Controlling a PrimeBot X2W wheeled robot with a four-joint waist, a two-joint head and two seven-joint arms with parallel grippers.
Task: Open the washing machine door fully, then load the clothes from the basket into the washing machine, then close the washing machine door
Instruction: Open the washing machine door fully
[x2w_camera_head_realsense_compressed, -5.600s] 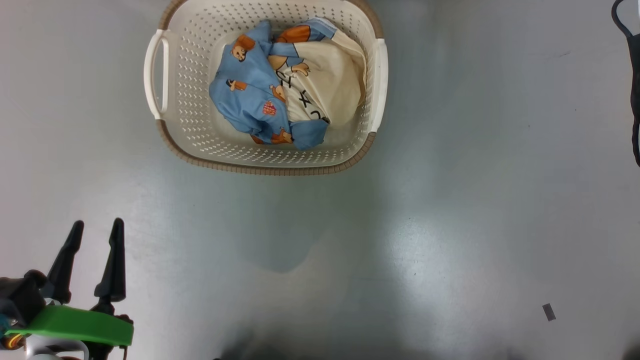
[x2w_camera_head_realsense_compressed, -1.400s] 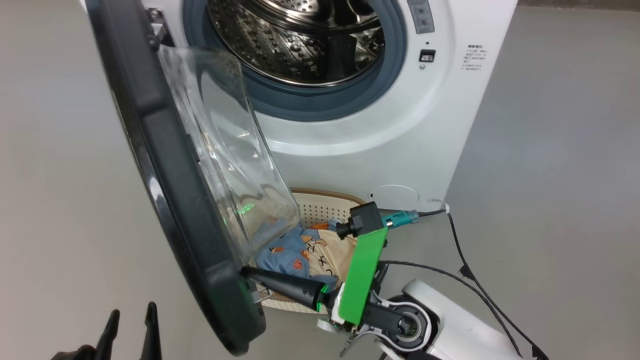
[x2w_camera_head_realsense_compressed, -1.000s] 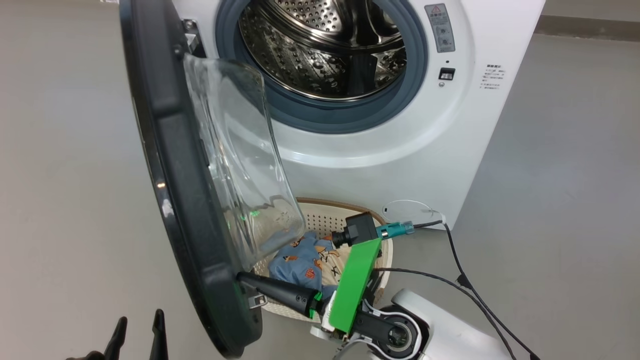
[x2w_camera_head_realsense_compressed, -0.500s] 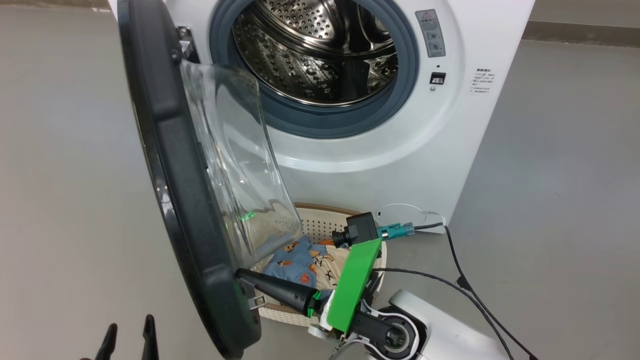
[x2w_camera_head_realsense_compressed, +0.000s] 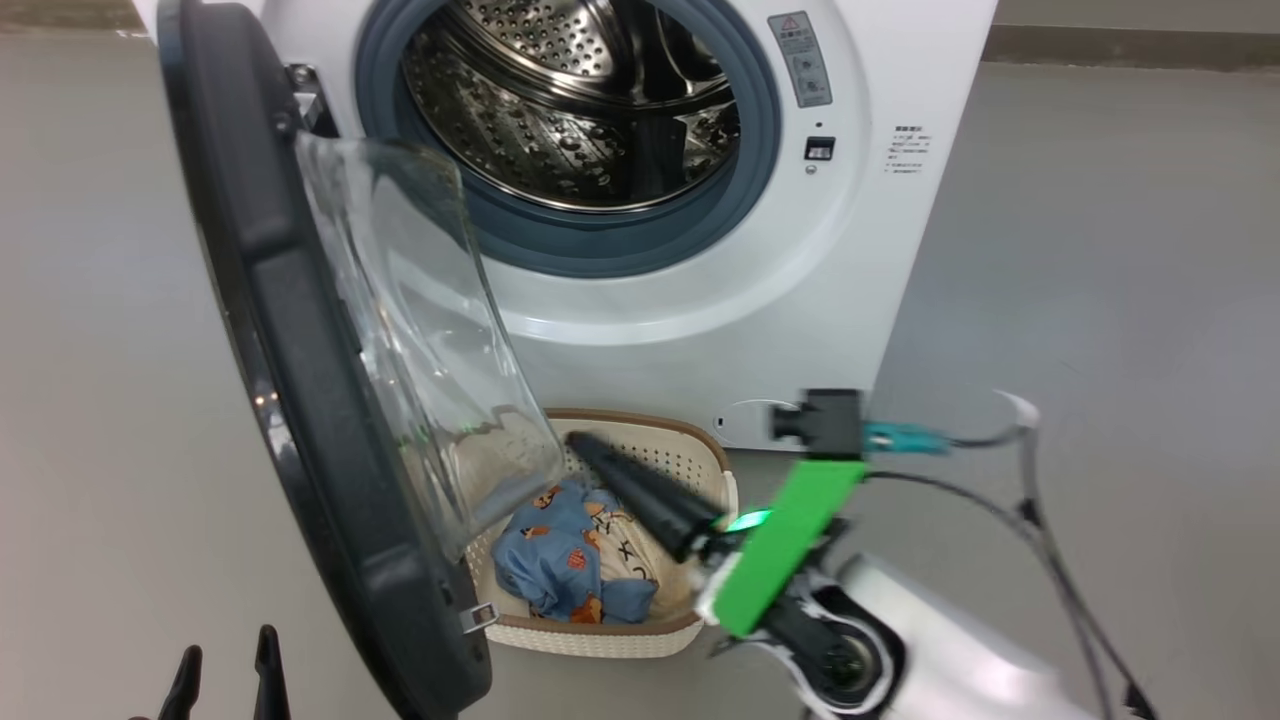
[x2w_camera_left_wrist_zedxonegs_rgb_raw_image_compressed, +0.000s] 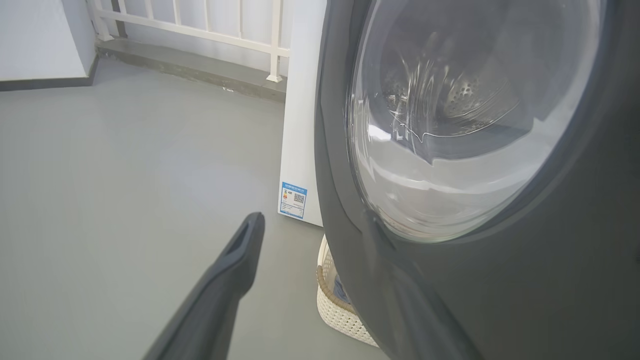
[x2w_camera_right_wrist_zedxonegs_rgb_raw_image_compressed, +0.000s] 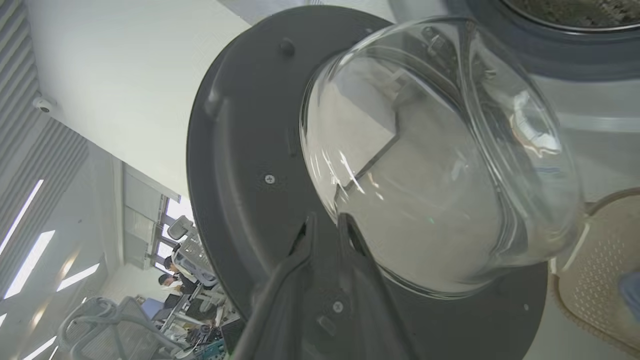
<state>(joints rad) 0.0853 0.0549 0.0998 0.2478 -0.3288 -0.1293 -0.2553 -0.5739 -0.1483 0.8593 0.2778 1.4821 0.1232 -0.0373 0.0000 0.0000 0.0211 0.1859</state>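
The white washing machine (x2w_camera_head_realsense_compressed: 800, 300) stands ahead with its steel drum (x2w_camera_head_realsense_compressed: 570, 110) exposed. The washing machine door (x2w_camera_head_realsense_compressed: 290, 350) is swung out to the left, edge-on, its clear glass bowl (x2w_camera_head_realsense_compressed: 420, 330) facing the machine. Below the bowl, on the floor, sits the cream basket (x2w_camera_head_realsense_compressed: 600, 635). It holds the clothes (x2w_camera_head_realsense_compressed: 560, 560), blue bear-print fabric and a cream piece. My right gripper (x2w_camera_head_realsense_compressed: 582, 443) hovers over the basket, apart from the door. In the right wrist view this gripper (x2w_camera_right_wrist_zedxonegs_rgb_raw_image_compressed: 326, 222) has its fingers slightly parted, with nothing between them, pointing at the door's inner face (x2w_camera_right_wrist_zedxonegs_rgb_raw_image_compressed: 240, 150). My left gripper (x2w_camera_head_realsense_compressed: 225, 675) stands open at the lower left, outside the door.
A black cable (x2w_camera_head_realsense_compressed: 1040, 540) trails from my right wrist across the grey floor. In the left wrist view one finger (x2w_camera_left_wrist_zedxonegs_rgb_raw_image_compressed: 240, 260) points past the door's outer face (x2w_camera_left_wrist_zedxonegs_rgb_raw_image_compressed: 500, 300) toward a blue label (x2w_camera_left_wrist_zedxonegs_rgb_raw_image_compressed: 294, 199) on the machine's side. A white railing (x2w_camera_left_wrist_zedxonegs_rgb_raw_image_compressed: 210, 30) lines the back.
My right gripper has come off the door's lower edge and swung up and right over the basket, its fingers parting a little. The head camera has shifted; the door stands as before.
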